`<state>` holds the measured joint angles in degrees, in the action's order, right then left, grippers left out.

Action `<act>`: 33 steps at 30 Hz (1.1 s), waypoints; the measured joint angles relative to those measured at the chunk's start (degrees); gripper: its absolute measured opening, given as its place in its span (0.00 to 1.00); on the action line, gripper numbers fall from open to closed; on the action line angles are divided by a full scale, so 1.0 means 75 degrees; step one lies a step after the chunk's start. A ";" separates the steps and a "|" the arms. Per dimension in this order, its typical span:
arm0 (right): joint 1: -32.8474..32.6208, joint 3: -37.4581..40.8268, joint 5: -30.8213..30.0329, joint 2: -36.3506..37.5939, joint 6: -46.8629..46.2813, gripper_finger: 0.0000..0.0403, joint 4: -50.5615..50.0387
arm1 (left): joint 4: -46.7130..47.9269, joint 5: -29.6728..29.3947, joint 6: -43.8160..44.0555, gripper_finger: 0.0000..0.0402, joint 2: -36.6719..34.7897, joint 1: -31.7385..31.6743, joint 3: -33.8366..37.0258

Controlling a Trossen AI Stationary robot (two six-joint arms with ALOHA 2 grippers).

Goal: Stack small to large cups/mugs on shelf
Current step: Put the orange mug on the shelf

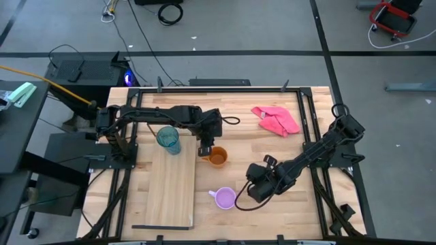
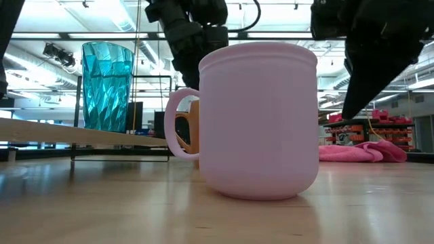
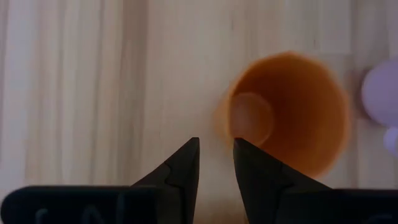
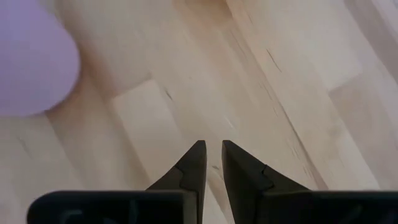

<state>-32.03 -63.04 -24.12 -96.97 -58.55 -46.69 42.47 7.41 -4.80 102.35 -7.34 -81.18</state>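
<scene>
Teal tumbler [image 1: 168, 140] stood upright on the shelf [image 1: 170, 197], near that board's far end — the only vessel on it. From the low camera I saw the tumbler [image 2: 107, 86] raised on the pale board [image 2: 61, 133] above the table top [image 2: 135, 210].

Orange mug [image 1: 216, 158] sat on the table just off the shelf's right edge, open end up. Left gripper [image 1: 205, 149] hung over the mug's left side, by the rim. Through the left wrist camera I looked down into the orange mug [image 3: 292, 112]; the gripper [image 3: 216, 163] had its fingers part open with a clear gap between them, nothing held. One fingertip [image 3: 249, 155] overlapped the mug's rim in that picture; whether it touched, I could not tell.

Lilac mug [image 1: 225, 198] stood on the table nearer the front edge, between the shelf and the right gripper [image 1: 253, 192]. In the low view it filled the foreground [image 2: 261, 122], handle turned toward the orange mug behind it [image 2: 192, 125].

Right gripper sat low, just beside the lilac mug — not over it. Its wrist camera showed bare planks, the lilac mug [image 4: 34, 59] off at one corner, and the fingers [image 4: 211, 163] nearly together, gripping nothing.

Pink cloth [image 1: 276, 120] lay crumpled at the table's far right, well apart from the mugs.
</scene>
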 joint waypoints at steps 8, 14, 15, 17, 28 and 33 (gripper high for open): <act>-0.0003 0.0121 -0.0015 -0.0003 -0.0233 0.15 0.0106 | -0.0038 -0.0336 -0.0023 0.27 0.0000 0.0116 -0.0010; -0.0003 0.0121 -0.0038 -0.0003 -0.0233 0.15 0.0300 | -0.0107 -0.0348 0.0004 0.27 0.0034 0.0268 -0.0010; -0.0003 0.0121 -0.0038 -0.0003 -0.0233 0.15 0.0302 | -0.0118 -0.0345 0.0006 0.27 0.0057 0.0293 -0.0010; -0.0003 0.0121 -0.0041 -0.0003 -0.0233 0.15 0.0305 | -0.0070 -0.0338 0.0012 0.28 0.0088 0.0349 -0.0005; -0.0003 0.0121 -0.0174 -0.0006 -0.0184 0.15 0.0466 | -0.0159 -0.0454 0.0018 0.33 0.0521 0.0360 -0.0005; -0.0006 0.0121 -0.0189 -0.0006 -0.0172 0.15 0.0480 | -0.0174 -0.0473 0.0020 0.34 0.0525 0.0351 -0.0005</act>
<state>-32.08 -62.13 -25.54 -97.01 -59.83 -43.09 41.17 3.86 -4.66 106.28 -4.71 -81.21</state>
